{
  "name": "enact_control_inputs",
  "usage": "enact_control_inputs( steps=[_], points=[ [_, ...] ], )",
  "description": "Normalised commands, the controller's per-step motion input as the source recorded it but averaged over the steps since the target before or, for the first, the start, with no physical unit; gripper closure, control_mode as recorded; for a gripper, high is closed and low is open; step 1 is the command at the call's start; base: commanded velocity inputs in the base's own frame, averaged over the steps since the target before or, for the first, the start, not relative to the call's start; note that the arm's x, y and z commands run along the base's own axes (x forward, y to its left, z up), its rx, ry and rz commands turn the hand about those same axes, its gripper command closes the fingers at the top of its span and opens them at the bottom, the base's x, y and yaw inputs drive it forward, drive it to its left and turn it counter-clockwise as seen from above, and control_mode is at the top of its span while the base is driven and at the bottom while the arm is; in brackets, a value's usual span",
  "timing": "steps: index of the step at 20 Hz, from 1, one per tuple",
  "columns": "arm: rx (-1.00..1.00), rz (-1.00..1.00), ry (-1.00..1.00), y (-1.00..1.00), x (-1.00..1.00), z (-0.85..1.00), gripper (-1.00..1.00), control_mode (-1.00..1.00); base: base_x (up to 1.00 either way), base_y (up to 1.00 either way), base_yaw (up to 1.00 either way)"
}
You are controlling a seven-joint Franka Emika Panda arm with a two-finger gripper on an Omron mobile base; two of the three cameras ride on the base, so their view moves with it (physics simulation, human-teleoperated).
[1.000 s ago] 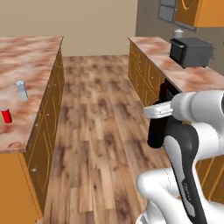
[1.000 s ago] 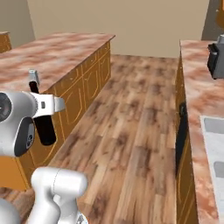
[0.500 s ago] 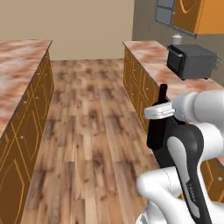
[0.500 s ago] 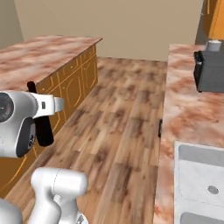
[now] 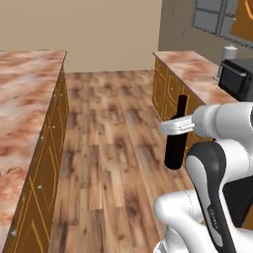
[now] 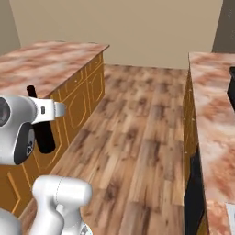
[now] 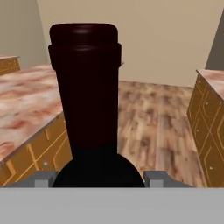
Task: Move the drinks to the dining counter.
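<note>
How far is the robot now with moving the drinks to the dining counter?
Nothing is visibly set down yet on the stretch of dining counter in view. In hand: the claw is closed on the black bottle, carried upright above the wooden floor between the counters. Left: putting this bottle on the dining counter. The other drinks are out of sight, so their status is unknown.
</note>
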Motion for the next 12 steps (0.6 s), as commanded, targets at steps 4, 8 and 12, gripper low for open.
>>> enact_control_inputs(
  steps=[4,8,12],
  points=[
    [0.00,0.00,0.00,0.00,0.00,0.00,1.00,1.00,1.00,0.09,0.00],
    [0.00,0.00,0.00,0.00,0.00,0.00,1.00,1.00,1.00,0.03,0.00],
    [0.00,0.00,0.00,0.00,0.00,0.00,1.00,1.00,1.00,0.35,0.00]
  ],
)
